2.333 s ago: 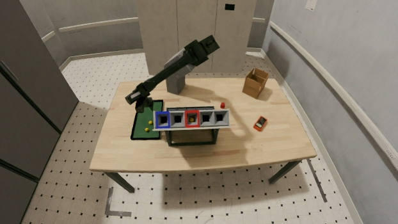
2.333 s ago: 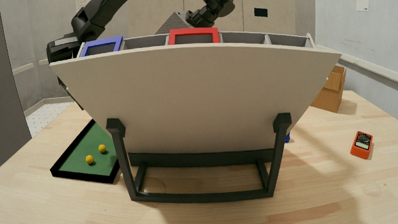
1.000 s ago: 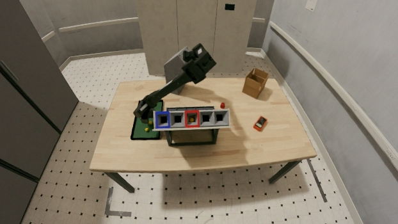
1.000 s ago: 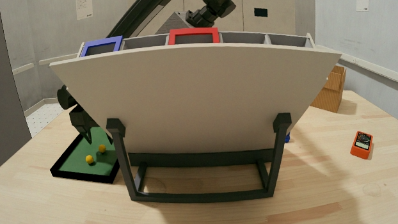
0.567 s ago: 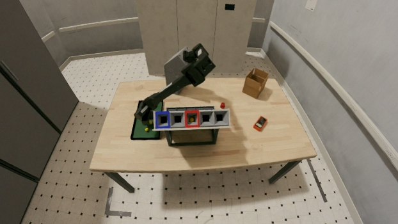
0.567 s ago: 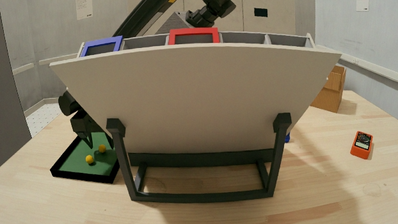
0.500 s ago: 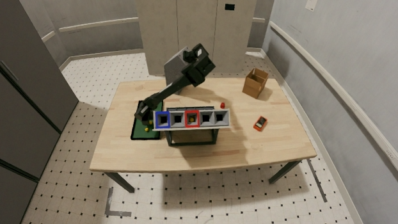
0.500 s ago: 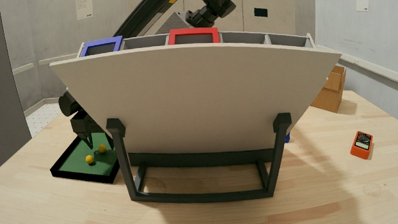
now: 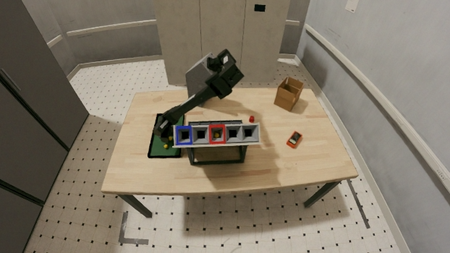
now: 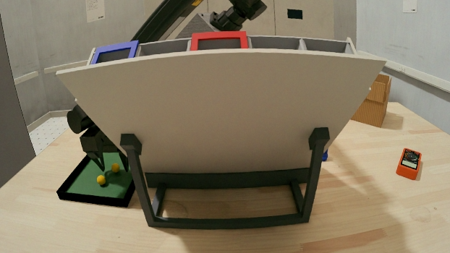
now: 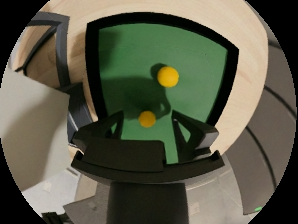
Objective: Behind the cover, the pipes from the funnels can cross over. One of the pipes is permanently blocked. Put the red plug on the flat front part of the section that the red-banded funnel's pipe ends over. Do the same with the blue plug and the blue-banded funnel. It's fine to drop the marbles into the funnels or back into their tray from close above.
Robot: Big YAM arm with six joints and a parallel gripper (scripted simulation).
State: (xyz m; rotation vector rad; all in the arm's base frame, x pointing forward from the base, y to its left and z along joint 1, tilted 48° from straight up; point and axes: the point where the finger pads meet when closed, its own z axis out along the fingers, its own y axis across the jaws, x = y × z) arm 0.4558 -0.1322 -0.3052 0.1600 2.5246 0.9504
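My gripper (image 9: 167, 136) (image 10: 113, 164) (image 11: 147, 113) is open and low inside the green marble tray (image 9: 158, 152) (image 10: 90, 198) (image 11: 200, 52). One yellow marble (image 9: 170, 138) (image 10: 115, 167) (image 11: 148, 117) lies on the tray floor between the open fingers. A second marble (image 9: 166, 147) (image 10: 101, 179) (image 11: 166, 75) lies apart from it. A third marble (image 9: 216, 135) sits in the red-banded funnel (image 9: 217, 126) (image 10: 218, 35). The blue-banded funnel (image 9: 184, 127) (image 10: 115, 47) is at the row's left end. The red plug (image 9: 252, 118) stands behind the funnel stand. The blue plug (image 10: 325, 155) peeks out behind the stand's right leg.
The grey cover (image 10: 224, 108) hides the pipes and most of the sections. A cardboard box (image 9: 288, 93) (image 10: 374, 105) stands at the far right of the table. An orange device (image 9: 294, 139) (image 10: 409, 163) lies right of the stand. The stand's left leg (image 10: 135, 173) is close beside the tray.
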